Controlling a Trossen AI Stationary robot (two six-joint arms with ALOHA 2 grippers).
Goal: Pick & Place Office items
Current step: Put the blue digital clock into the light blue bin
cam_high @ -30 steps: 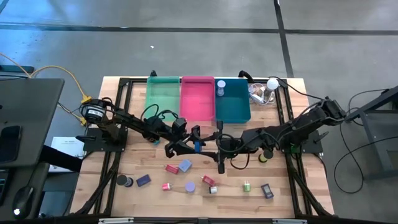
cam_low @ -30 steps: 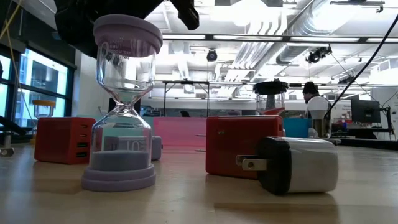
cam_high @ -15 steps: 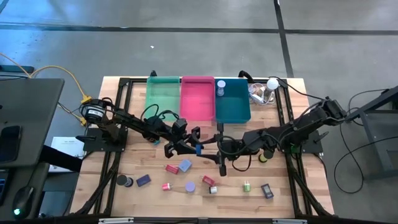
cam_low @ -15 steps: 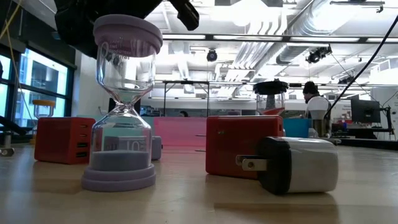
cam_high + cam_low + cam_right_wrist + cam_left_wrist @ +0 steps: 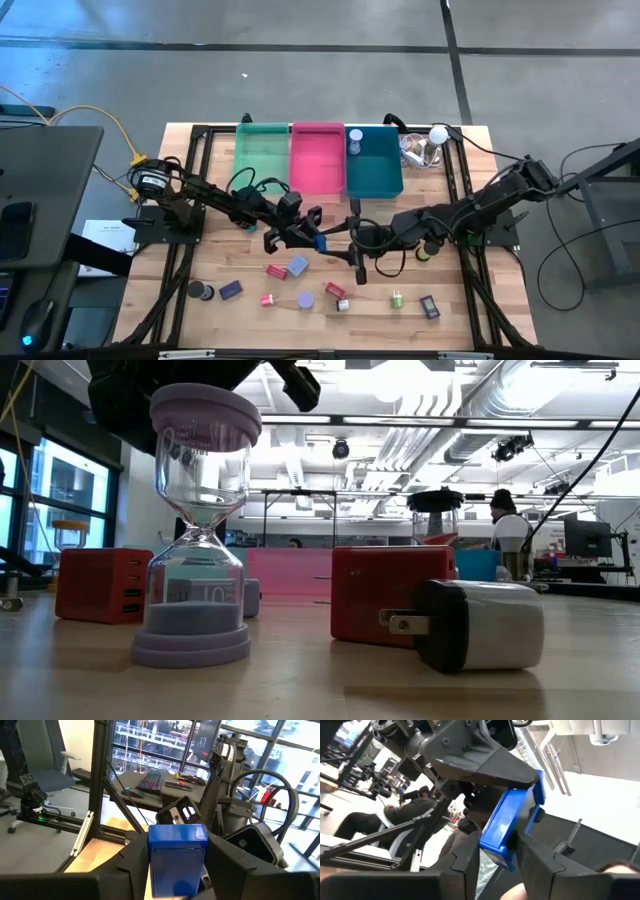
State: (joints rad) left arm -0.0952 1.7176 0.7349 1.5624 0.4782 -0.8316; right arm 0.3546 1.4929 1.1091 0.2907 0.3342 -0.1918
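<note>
A small blue block (image 5: 319, 241) hangs over the middle of the table between my two grippers. My left gripper (image 5: 310, 236) reaches it from the table's left and is shut on it. My right gripper (image 5: 338, 243) reaches it from the right and is also shut on it. The block shows between the left fingers in the left wrist view (image 5: 510, 825) and between the right fingers in the right wrist view (image 5: 177, 852). Several other small items lie on the near half of the table, among them a red block (image 5: 275, 271) and a lavender hourglass (image 5: 195, 530). My left gripper pinches the blue block's lower end (image 5: 492, 851) between its two fingers, coming roughly level from the table's left. The block is lifted clear of the table. My right gripper pinches the block's two side faces (image 5: 177, 870) between its two fingers, coming roughly level from the table's right. The block stands upright between the fingers.
A green bin (image 5: 262, 155), a pink bin (image 5: 317, 158) and a teal bin (image 5: 374, 168) stand in a row at the far edge. A white bulb (image 5: 438, 133) with clear clutter is to their right. A red charger (image 5: 390, 595) and a plug adapter (image 5: 480, 625) lie near.
My right gripper, together with the blue block, has drifted slightly toward the table's near edge, while my left gripper has stayed in place and closed.
</note>
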